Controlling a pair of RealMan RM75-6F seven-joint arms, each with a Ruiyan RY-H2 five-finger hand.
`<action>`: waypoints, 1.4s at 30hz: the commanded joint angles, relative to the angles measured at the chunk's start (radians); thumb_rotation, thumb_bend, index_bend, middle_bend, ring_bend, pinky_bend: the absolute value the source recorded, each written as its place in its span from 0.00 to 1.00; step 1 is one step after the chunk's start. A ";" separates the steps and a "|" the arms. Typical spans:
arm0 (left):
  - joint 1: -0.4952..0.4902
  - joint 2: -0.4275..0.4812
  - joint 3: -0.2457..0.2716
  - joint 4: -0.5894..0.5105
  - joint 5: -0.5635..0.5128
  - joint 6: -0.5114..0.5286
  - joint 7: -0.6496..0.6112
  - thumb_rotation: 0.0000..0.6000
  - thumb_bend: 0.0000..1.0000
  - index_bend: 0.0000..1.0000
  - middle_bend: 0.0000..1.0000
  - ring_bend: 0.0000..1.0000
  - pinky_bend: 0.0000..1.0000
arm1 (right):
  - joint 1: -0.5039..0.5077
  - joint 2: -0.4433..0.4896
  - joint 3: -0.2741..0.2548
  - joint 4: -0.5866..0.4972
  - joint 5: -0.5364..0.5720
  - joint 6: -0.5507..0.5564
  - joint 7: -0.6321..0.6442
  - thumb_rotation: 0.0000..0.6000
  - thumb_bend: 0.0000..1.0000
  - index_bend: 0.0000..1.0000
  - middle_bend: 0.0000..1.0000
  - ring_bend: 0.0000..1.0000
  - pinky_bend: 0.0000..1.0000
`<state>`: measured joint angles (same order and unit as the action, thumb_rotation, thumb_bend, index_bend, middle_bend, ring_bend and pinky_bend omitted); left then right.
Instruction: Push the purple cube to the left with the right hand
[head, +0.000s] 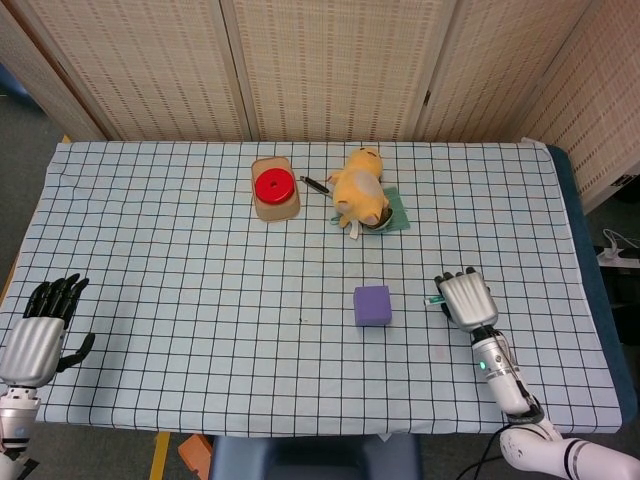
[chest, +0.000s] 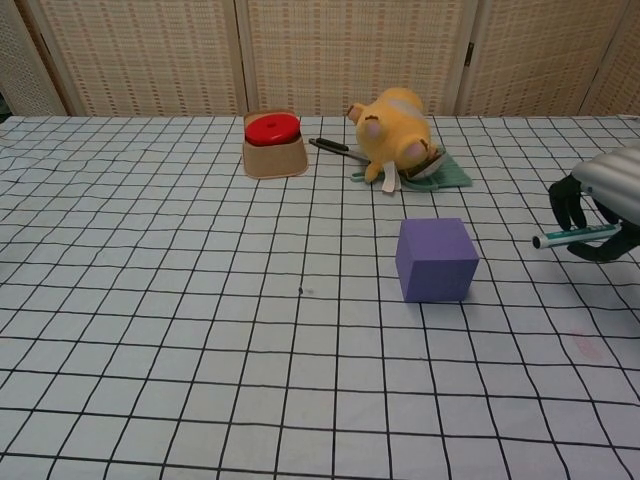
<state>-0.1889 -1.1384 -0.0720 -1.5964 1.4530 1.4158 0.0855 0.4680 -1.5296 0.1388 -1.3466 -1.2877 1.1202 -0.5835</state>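
Woven screen panels behind; table (head: 150, 250) covered with a checked cloth

Layout:
- purple cube (head: 372, 305): right of centre, toward the near edge, flat on the cloth, free of any contact
- tan box with a red lid (head: 275, 187): toward the far edge, near the middle
- yellow plush toy (head: 359, 190): just right of the box, lying on a green cloth (head: 397, 210)
- dark pen-like item (head: 314, 184): between box and plush

Right hand (head: 465, 299):
- near the right edge, well apart from the cube's right face
- raised off the cloth in the chest view
- fingers (chest: 568, 203) curled down around a green-and-white marker (chest: 575, 236), tip pointing toward the cube

Left hand (head: 40, 335):
- near-left corner, seen in the head view only
- fingers extended and slightly apart, nothing held

Task status, as judged from the views:
- no contact with the cube; push not begun
- cube squared to the grid lines, no sign of displacement
- remaining: lower the right hand to cube height, close the gap to the right face, push leftward along the cloth
- marker in the grasp likely to reach the cube before the fingers; risk of a skewed push or cube rotation if contact lands off-centre
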 joint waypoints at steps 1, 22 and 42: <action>0.000 0.001 0.000 0.001 0.000 -0.001 -0.004 1.00 0.38 0.00 0.00 0.00 0.02 | 0.021 -0.024 0.017 -0.036 0.040 -0.011 -0.054 1.00 0.41 1.00 0.82 0.60 0.48; 0.005 0.020 0.004 -0.003 0.010 0.003 -0.040 1.00 0.38 0.00 0.00 0.00 0.03 | 0.125 -0.207 0.064 -0.077 0.227 0.033 -0.332 1.00 0.44 1.00 0.82 0.60 0.48; 0.003 0.031 0.002 -0.002 0.004 -0.008 -0.054 1.00 0.38 0.00 0.00 0.00 0.04 | 0.276 -0.376 0.142 -0.013 0.330 0.028 -0.418 1.00 0.44 1.00 0.82 0.60 0.48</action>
<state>-0.1854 -1.1077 -0.0696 -1.5987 1.4572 1.4074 0.0310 0.7380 -1.9001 0.2762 -1.3615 -0.9621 1.1480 -0.9976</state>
